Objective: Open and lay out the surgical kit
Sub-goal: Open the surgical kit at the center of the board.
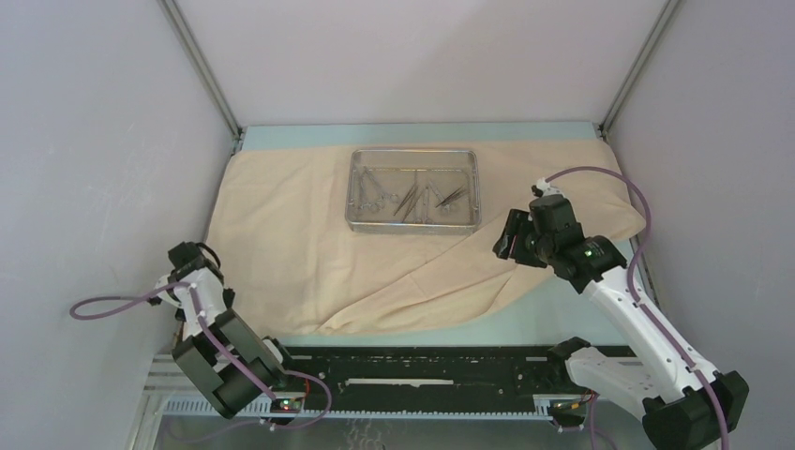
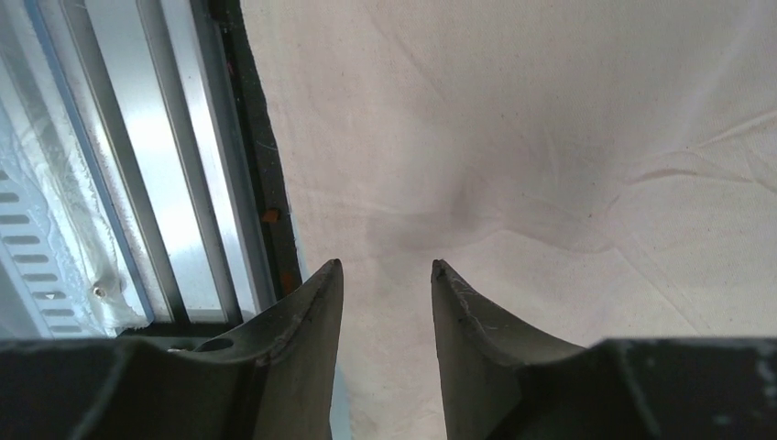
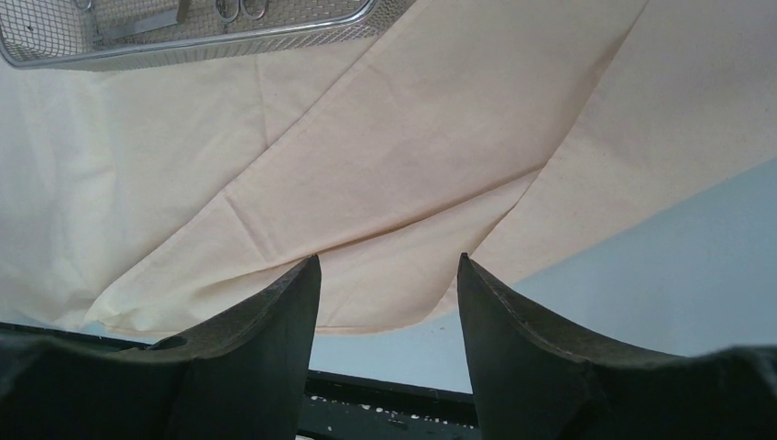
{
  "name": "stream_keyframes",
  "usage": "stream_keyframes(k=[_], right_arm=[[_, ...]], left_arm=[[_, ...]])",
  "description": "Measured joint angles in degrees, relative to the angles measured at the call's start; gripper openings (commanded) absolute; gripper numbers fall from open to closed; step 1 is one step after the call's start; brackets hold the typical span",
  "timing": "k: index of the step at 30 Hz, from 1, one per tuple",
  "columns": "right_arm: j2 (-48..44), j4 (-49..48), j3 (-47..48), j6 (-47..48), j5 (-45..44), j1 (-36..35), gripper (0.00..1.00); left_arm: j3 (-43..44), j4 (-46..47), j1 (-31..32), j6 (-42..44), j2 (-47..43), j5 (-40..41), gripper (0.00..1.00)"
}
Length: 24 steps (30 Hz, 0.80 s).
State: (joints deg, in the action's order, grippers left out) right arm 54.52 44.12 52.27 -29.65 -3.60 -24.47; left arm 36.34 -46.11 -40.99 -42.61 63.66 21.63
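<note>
Beige cloth wrap [image 1: 309, 253] opened, spread under rectangular steel mesh tray [image 1: 412, 226]. Steel clamps and tweezers [image 1: 412, 197] inside tray, not yet laid out. Left gripper [image 2: 387, 270], right gripper [image 3: 389, 266] near-side of tray, both parted, empty.

Text: none was legible in any of the three views.
Labels and brands: none could be read.
Numbers and signs: none could be read.

Beige cloth wrap [image 1: 281, 234], silver grid-patterned mesh tray [image 1: 412, 225], pale blue table [image 1: 525, 323]
</note>
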Motion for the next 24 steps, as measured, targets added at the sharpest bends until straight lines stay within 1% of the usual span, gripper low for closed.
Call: stream_keyframes(k=[2, 4, 6, 7, 9, 13, 17, 20, 24], right_arm=[[0.3, 0.0, 0.0, 0.0, 0.0, 0.0, 0.66], [1.0, -0.1, 0.0, 0.0, -0.1, 0.0, 0.66], [1.7, -0.3, 0.0, 0.0, -0.3, 0.0, 0.66], [2.4, -0.4, 0.0, 0.0, -0.4, 0.0, 0.66], [4.3, -0.9, 0.0, 0.0, -0.6, 0.1, 0.66], [8.1, -2.0, 0.0, 0.1, -0.8, 2.8, 0.65], [8.8, -3.3, -0.2, 0.5, -1.2, 9.8, 0.65], [9.4, -4.5, -0.2, 0.6, -1.8, 13.6, 0.66], [12.7, -6.5, -0.3, 0.6, -2.8, 15.6, 0.68]], left_arm=[[0.0, 1.0, -0.2, 0.6, 1.3, -0.3, 0.42], [0.0, 1.9, -0.3, 1.0, 2.4, -1.3, 0.42], [0.0, 2.6, -0.2, 1.3, 2.6, -2.5, 0.44], [0.1, 2.8, 0.5, 1.7, 2.4, -2.9, 0.47], [1.1, 2.8, 3.4, 2.1, 1.9, -3.2, 0.51], [5.4, 3.6, 14.4, 2.8, -1.7, -4.3, 0.54], [8.6, 5.5, 25.4, 3.7, -7.6, -5.6, 0.55], [9.3, 6.2, 32.1, 4.2, -8.8, -5.8, 0.56], [9.4, 6.3, 43.8, 4.3, -8.6, -7.2, 0.56]])
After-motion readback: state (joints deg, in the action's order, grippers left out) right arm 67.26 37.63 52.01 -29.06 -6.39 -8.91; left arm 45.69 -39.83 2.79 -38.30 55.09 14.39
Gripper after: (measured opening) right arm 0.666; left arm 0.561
